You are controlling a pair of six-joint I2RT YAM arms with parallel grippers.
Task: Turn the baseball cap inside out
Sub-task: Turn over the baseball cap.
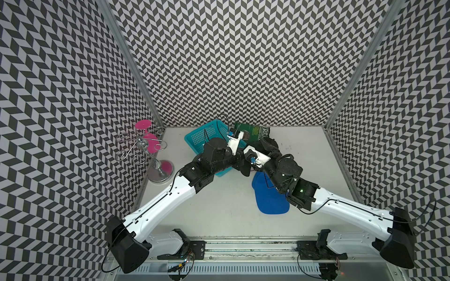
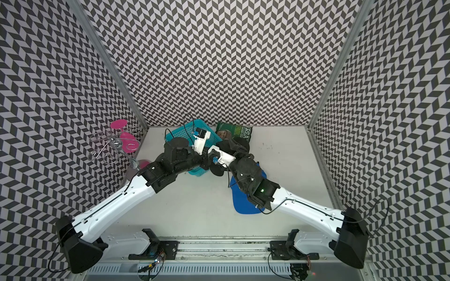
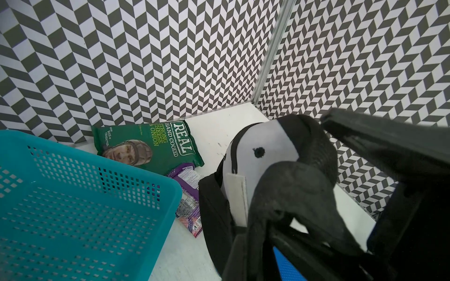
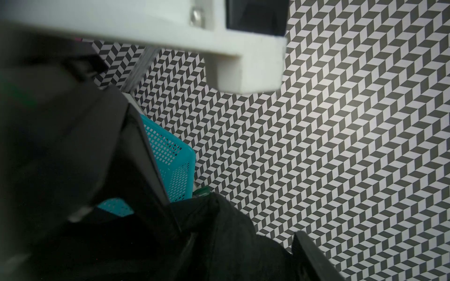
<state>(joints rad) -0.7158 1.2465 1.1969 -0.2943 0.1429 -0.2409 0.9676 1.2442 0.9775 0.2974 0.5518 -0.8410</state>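
Note:
The baseball cap [image 1: 267, 144] [image 2: 234, 146] is black and hangs bunched between both grippers at the back middle of the table. In the left wrist view its pale inner lining [image 3: 264, 150], with a black eyelet and a white label, faces out, and its black brim [image 3: 214, 219] hangs toward the table. My left gripper [image 3: 258, 258] is shut on a fold of the black fabric. My right gripper [image 4: 233, 240] has a bunch of cap fabric [image 4: 231, 231] filling the space between its fingers [image 4: 314, 258], closing on it.
A teal basket [image 1: 207, 138] [image 3: 80, 206] stands just left of the grippers. A green crisp bag [image 1: 250, 132] and a purple packet [image 3: 187, 192] lie behind. A blue cap-like thing [image 1: 270, 199] lies flat under the right arm. A wire stand with pink discs [image 1: 151, 150] is far left.

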